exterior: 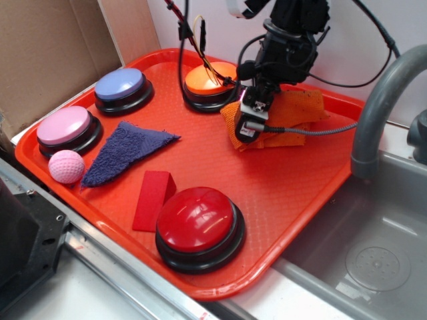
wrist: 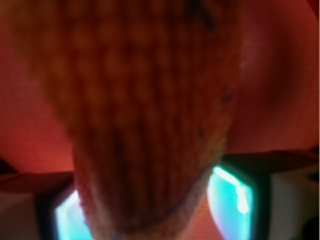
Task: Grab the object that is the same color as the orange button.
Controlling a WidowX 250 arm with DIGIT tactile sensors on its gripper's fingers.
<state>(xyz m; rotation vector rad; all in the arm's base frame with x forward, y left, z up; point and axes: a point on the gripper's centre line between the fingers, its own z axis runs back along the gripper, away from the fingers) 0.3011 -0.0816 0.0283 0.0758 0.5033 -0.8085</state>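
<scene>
Woven orange rag [wrist: 145, 115] fills your wrist view, between the fingers of the still open hand [exterior: 245, 131] beside the orange button [exterior: 210, 78] on the tray [exterior: 300, 193]; soft, limp, light, so grip a bunched fold

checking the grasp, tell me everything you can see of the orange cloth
The orange cloth is a woven rag with a rough, gridded texture and a few dark specks. It lies crumpled and folded on the red tray, right of the orange button. The gripper covers its left part. In the blurred wrist view the cloth fills the frame and runs down between the fingers, not yet pinched there.
</scene>
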